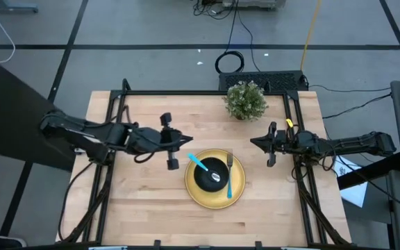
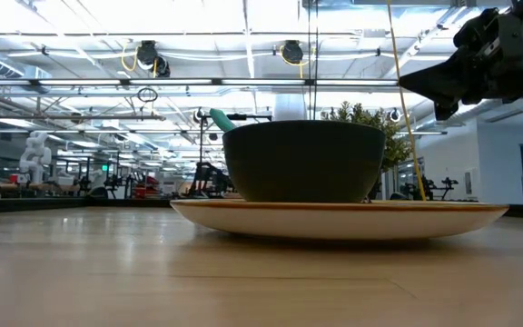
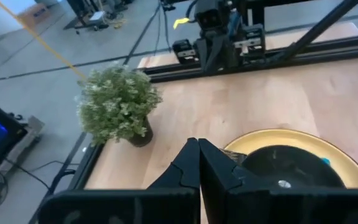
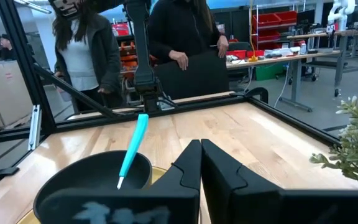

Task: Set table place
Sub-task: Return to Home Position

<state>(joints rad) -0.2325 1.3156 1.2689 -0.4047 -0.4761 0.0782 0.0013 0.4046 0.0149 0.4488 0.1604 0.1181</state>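
Observation:
A round yellow plate (image 1: 236, 198) lies on the light-wood table (image 1: 144, 208), with a black bowl (image 1: 207, 172) standing on it. A spoon with a turquoise handle (image 1: 198, 163) leans in the bowl, its handle over the far left rim. A fork (image 1: 229, 179) with a turquoise handle lies on the plate, right of the bowl. My left gripper (image 1: 185, 142) hovers shut, just left of and beyond the bowl, holding nothing. My right gripper (image 1: 254, 142) is shut at the right side, clear of the plate. In the left wrist view my left gripper (image 3: 198, 148) shows left of the bowl (image 3: 291, 168).
A small green potted plant (image 1: 245, 101) stands at the table's far edge, between the two arms. A black metal frame (image 1: 207, 93) runs around the tabletop. Two people (image 4: 166, 43) stand beyond the table's left side. Bare wood lies near the front edge.

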